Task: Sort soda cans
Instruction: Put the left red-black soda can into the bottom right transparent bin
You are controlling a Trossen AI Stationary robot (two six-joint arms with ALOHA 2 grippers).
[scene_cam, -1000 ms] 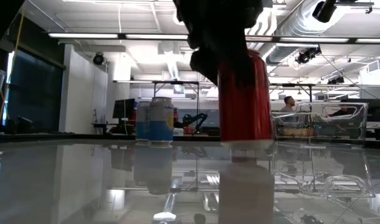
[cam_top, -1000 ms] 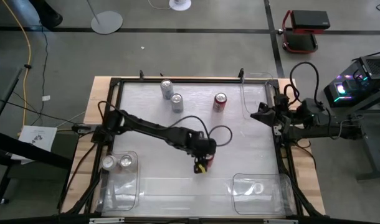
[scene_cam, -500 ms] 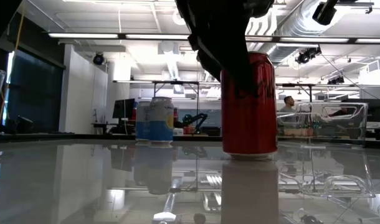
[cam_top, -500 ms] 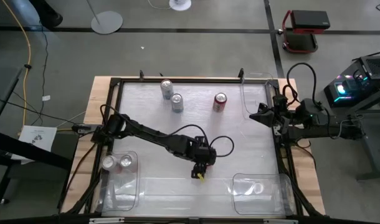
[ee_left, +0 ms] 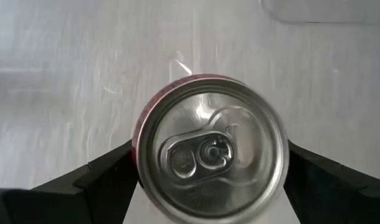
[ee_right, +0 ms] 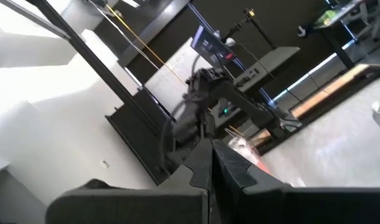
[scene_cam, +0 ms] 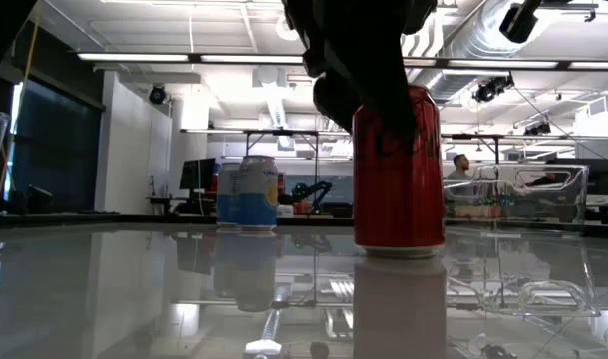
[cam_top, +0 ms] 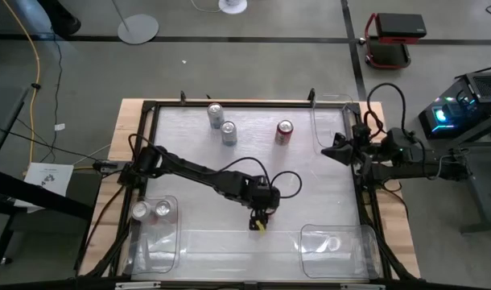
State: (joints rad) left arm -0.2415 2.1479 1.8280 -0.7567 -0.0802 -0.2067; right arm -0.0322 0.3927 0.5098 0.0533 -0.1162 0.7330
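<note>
My left gripper point(cam_top: 260, 216) is over the table's middle near side, open around a red soda can point(scene_cam: 397, 170) that stands upright; the left wrist view looks down on its silver top point(ee_left: 210, 149). Two silver cans point(cam_top: 216, 114) point(cam_top: 228, 133) and another red can point(cam_top: 284, 131) stand near the far edge. Two more cans point(cam_top: 140, 211) point(cam_top: 161, 209) stand in the clear bin at the near left corner. My right gripper point(cam_top: 330, 151) waits shut at the right edge, touching nothing. My left gripper has the red can between its two fingers point(ee_left: 109, 177), one on each side of the upper wall point(ee_left: 137, 158) just below the rim. The fingers come from above, pointing down. The can is upright with its base point(scene_cam: 397, 249) on the table.
A clear bin point(cam_top: 153, 242) sits at the near left corner, another point(cam_top: 338, 254) at the near right, and a third point(cam_top: 330, 121) by the far right edge. A black frame point(cam_top: 229, 104) rims the table. A person shows far off in the room in the low view.
My left gripper has set down the red can. A second ago the can hung just above the table; now its base stands on the surface, still upright between the fingers.
</note>
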